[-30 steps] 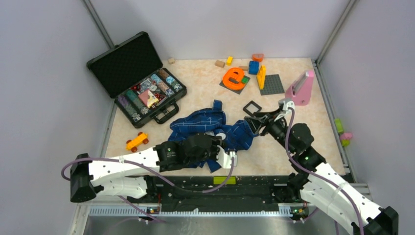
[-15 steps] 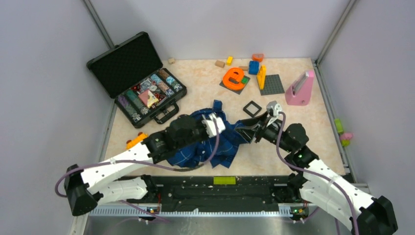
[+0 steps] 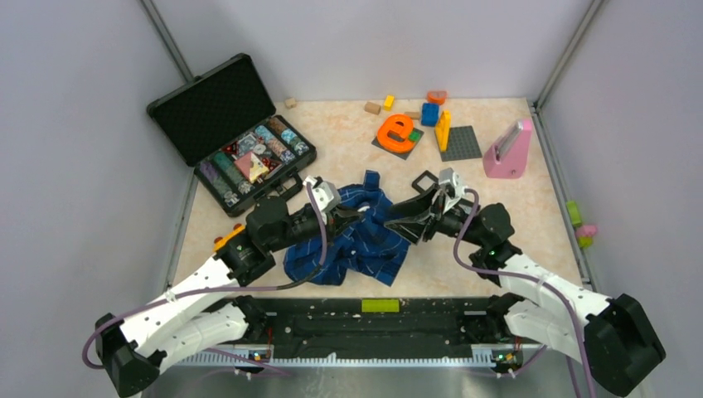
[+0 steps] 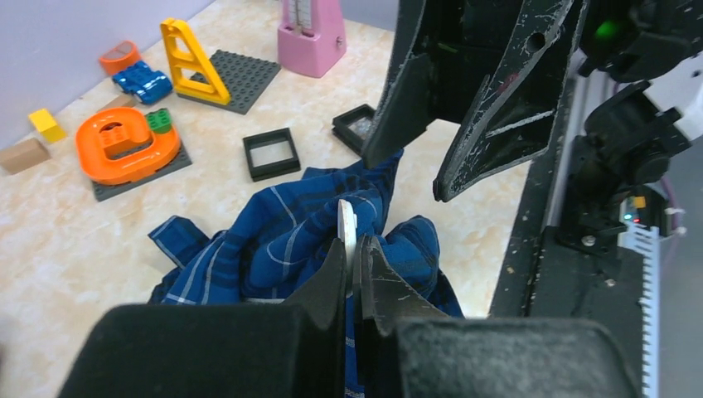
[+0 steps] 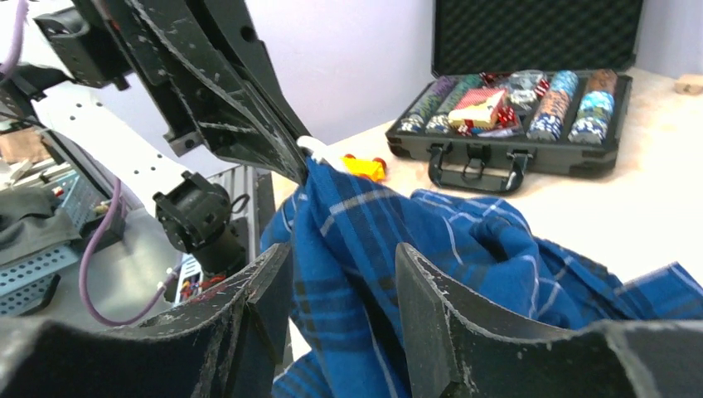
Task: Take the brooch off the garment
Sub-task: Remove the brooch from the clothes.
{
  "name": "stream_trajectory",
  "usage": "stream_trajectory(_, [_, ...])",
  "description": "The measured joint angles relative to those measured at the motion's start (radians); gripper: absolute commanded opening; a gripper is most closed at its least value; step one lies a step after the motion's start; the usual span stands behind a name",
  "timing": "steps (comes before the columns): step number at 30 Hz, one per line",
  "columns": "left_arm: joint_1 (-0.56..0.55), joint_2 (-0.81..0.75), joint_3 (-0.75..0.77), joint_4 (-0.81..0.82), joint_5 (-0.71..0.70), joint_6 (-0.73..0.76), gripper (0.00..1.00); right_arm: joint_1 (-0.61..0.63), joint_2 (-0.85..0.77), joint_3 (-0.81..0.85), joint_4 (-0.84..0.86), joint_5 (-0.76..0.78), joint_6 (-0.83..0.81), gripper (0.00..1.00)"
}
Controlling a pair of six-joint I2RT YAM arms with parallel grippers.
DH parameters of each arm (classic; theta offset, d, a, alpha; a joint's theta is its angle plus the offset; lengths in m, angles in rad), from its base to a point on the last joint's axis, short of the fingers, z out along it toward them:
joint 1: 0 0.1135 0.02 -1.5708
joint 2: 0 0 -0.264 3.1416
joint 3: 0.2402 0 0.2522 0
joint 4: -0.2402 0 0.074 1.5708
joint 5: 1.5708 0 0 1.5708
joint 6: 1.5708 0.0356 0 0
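The dark blue plaid shirt (image 3: 358, 245) lies bunched in the middle of the table, with a fold lifted between both grippers. My left gripper (image 3: 342, 212) is shut on the brooch (image 4: 346, 222), a thin silvery disc seen edge-on between its fingertips and still against the cloth (image 4: 282, 240). In the right wrist view the brooch (image 5: 318, 150) shows as a pale bit at the left gripper's tip. My right gripper (image 3: 408, 217) is open. Its fingers (image 5: 431, 282) are empty, in the air beside a raised fold of the shirt (image 5: 464, 240), facing the left gripper.
An open black case of chips (image 3: 240, 141) stands at the back left. An orange toy car (image 3: 230, 240) lies by the left arm. A black square frame (image 3: 424, 179), an orange letter block (image 3: 396, 131), a grey baseplate (image 3: 460, 143) and a pink metronome (image 3: 507, 149) lie behind.
My left arm rose and turned over the shirt and now pinches the brooch. My right gripper moved left over the shirt. The shirt bunched up and lifted.
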Motion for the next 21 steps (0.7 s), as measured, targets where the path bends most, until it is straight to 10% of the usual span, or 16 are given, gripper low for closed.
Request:
stream_trajectory(13, [0.042,-0.030,-0.060,0.144,0.186,-0.116,0.00,0.101,0.132,0.079,0.109,-0.012,-0.012,0.48])
stream_trajectory(21, [0.058,-0.044,-0.085,0.211,0.223,-0.151,0.00,0.118,0.188,0.104,0.165,-0.042,0.028,0.02])
